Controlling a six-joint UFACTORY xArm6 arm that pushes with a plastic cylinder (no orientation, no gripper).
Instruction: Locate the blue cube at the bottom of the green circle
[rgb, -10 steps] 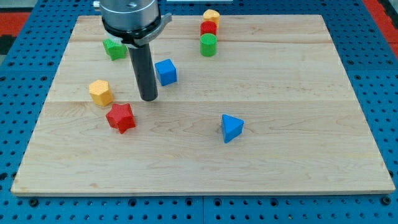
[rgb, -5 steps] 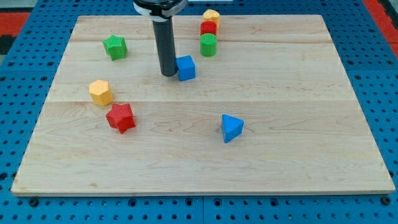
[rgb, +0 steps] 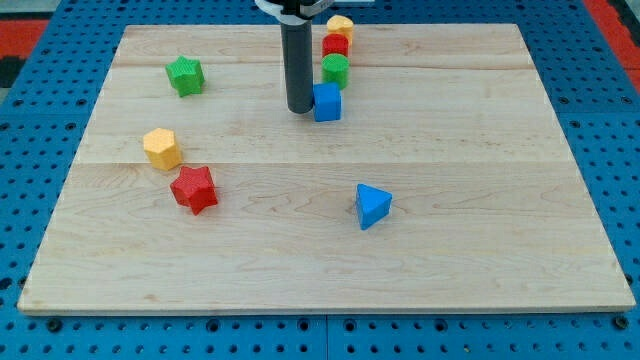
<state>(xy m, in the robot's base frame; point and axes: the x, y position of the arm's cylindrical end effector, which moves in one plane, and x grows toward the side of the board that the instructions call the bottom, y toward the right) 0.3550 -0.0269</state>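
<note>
The blue cube (rgb: 327, 102) sits just below the green circle (rgb: 335, 69), touching or nearly touching it. My tip (rgb: 300, 109) is right against the cube's left side, the dark rod rising up out of the view's top. Above the green circle stand a red block (rgb: 335, 45) and a yellow block (rgb: 340, 25) in a column.
A green star-shaped block (rgb: 185, 75) lies at the upper left. A yellow hexagonal block (rgb: 161, 148) and a red star (rgb: 194, 189) lie at the left. A blue triangular block (rgb: 372, 206) lies right of centre on the wooden board (rgb: 480, 200).
My tip has moved right and up, pushing the blue cube from mid-board to just beneath the green circle. The other blocks have not moved.
</note>
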